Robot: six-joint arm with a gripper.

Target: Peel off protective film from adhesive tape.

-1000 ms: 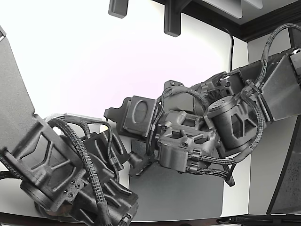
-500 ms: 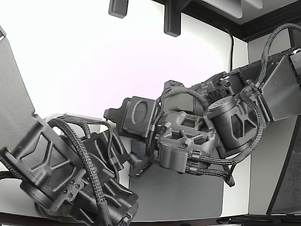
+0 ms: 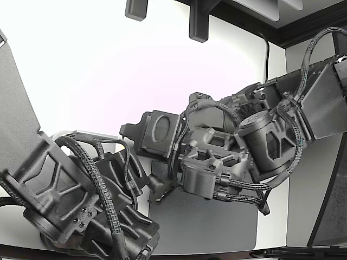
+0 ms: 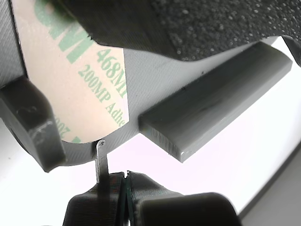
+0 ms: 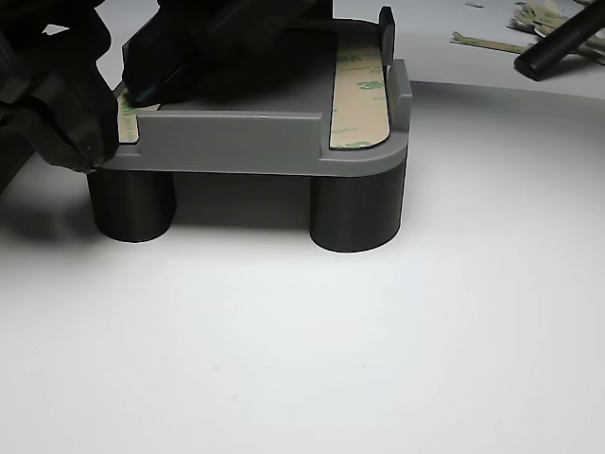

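The grey fixture (image 5: 274, 142) stood on dark round legs on the white table (image 5: 312, 359), which raised the part clear of the surface so a tool could reach its edges from the side. Two strips of adhesive tape lay in its recesses. In the other view the right-hand strip (image 5: 361, 99), tan liner with green print, was still fully covered and untouched, while the left-hand strip (image 5: 127, 118) showed only as a small corner under the dark tooling.

In the wrist view the printed protective film (image 4: 80, 80) filled the curved pocket of the fixture, and a raised grey bar (image 4: 216, 101) ran beside it. The gripper (image 4: 123, 181) sat just below the pocket's rim, its fingers pressed together with no gap showing between them. A thin metal blade (image 4: 101, 160) rose from the closed tips and its point touched the rim right at the film's curved end, apparently placed there to pry up the liner edge. Whether the blade was clamped between the fingers or fixed to one of them could not be told from this close view.

In the exterior view the working arm (image 3: 217, 162) reached in from that view's right, and a second arm (image 3: 70, 200) crowded the foreground, hiding the fixture. Torn liner scraps (image 5: 529, 24) lay at the far edge of the table.

The film looked fully seated, so the peel appeared to be at its start
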